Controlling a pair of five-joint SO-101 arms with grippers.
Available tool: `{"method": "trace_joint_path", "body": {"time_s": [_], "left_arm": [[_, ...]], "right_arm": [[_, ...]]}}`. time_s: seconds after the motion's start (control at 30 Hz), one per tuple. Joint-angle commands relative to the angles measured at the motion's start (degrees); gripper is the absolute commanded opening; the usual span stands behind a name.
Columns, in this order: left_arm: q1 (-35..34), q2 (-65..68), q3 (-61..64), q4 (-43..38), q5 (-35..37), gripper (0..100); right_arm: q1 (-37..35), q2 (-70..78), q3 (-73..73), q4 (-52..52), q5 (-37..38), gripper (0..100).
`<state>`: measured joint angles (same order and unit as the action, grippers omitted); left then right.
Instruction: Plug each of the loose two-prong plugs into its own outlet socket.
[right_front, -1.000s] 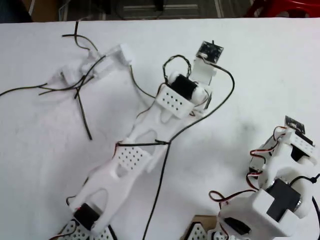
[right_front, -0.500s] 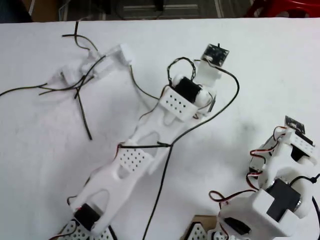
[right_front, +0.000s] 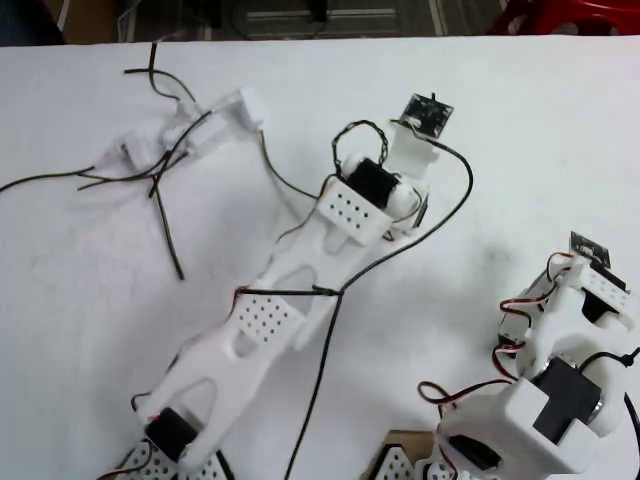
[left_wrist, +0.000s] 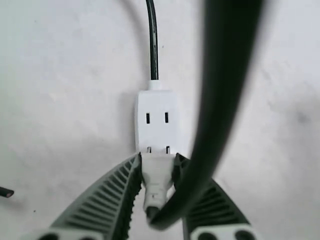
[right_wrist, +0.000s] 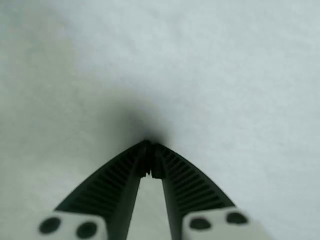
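Against the outlet socket (left_wrist: 156, 120), the left claw (left_wrist: 157, 172) pinched a plug (left_wrist: 156, 184) behind a dark cable (left_wrist: 220, 100). The right claw (right_wrist: 150, 162) was pressed together.

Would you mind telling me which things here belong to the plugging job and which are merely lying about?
Part of the job:
- white plug, gripped by the left claw
- white outlet block it meets
- heap of white connectors and dark cords on the table

Lying about:
- right claw, shut on nothing
- red object beyond the table's far edge
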<state>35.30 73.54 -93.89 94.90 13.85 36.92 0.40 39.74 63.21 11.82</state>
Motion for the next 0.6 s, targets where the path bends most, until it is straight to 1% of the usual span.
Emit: {"method": "trace_joint_path", "body": {"time_s": [0.0, 0.27, 0.47, 0.57], "left_arm": [[1.5, -0.3, -1.0, -1.7, -0.1, 2], [1.1, -0.2, -0.4, -1.0, -0.4, 2], [1.1, -0.8, 6.7, -0.2, -0.5, 2], [1.2, -0.8, 5.4, 3.2, -0.6, 2]], "right_arm": [[-0.9, -0.2, 0.3, -1.5, 0.0, 1.8], [-0.9, -0.2, 0.3, -1.5, 0.0, 1.8], [-0.8, -0.2, 0.3, -1.5, 0.0, 1.8], [-0.7, -0.2, 0.3, -1.5, 0.0, 1.8]]}}
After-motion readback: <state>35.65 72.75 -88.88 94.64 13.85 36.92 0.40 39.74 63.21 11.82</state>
